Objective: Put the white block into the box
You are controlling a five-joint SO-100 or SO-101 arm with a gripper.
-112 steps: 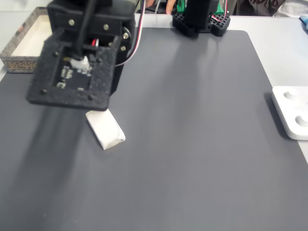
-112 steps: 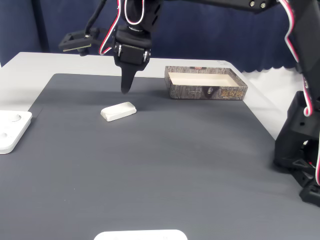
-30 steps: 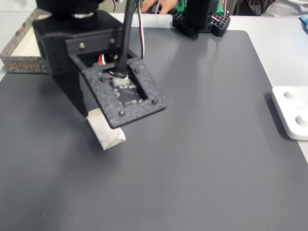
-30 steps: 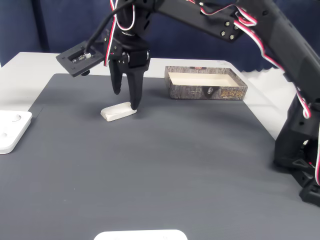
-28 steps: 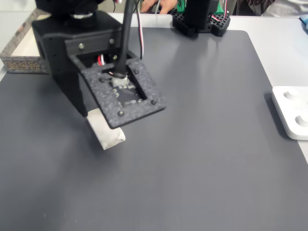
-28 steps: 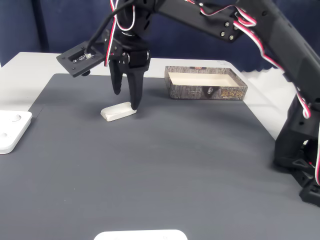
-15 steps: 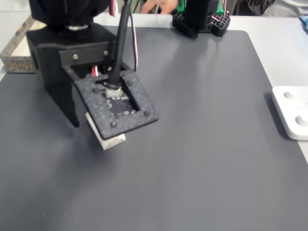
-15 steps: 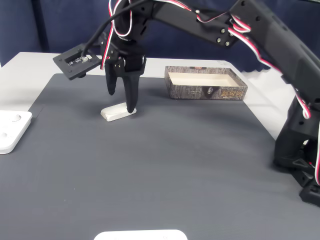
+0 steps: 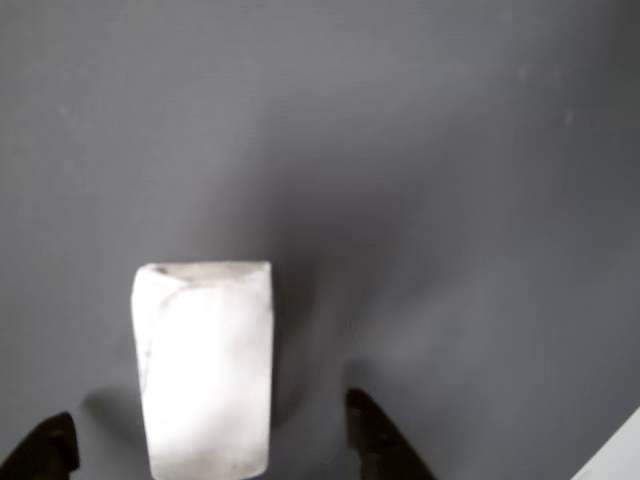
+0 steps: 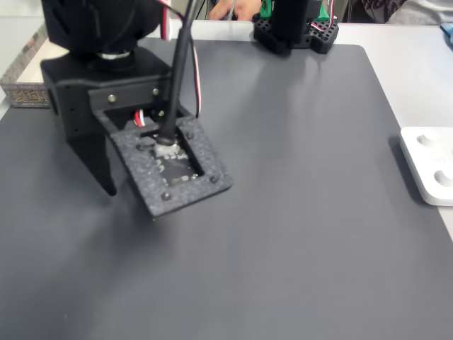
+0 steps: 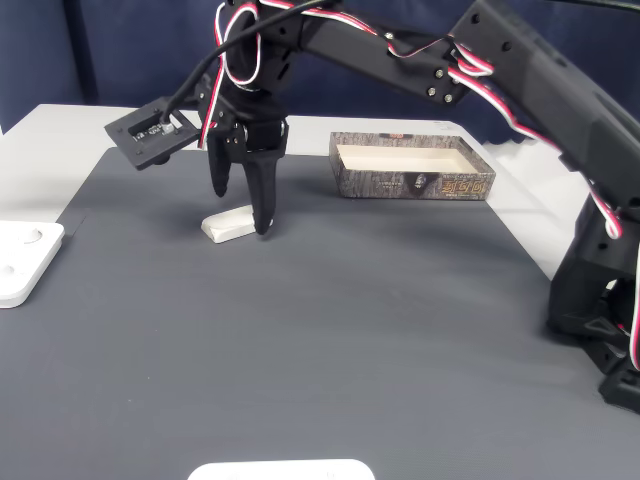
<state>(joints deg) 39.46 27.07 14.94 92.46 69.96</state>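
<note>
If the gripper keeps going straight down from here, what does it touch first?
Probably the grey mat: the open gripper straddles the white block, fingers on either side, so the block slips between them.

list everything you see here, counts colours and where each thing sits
small white oblong block: one, white, lying flat on the mat between the open fingers; in a fixed view at
shallow rectangular cardboard box: one, patterned brown outside and cream inside, at the far side of the mat, apart from the block
dark grey mat: one, covers most of the table
flat white plate with round knobs: one, white, at the mat's right edge in a fixed view
white rounded object: one, cut off by the bottom edge in a fixed view, too little visible to identify
pale table: one, light grey, under the mat
black robot arm: one, with red and white wires
hand: one, black, open, straddling the block
</note>
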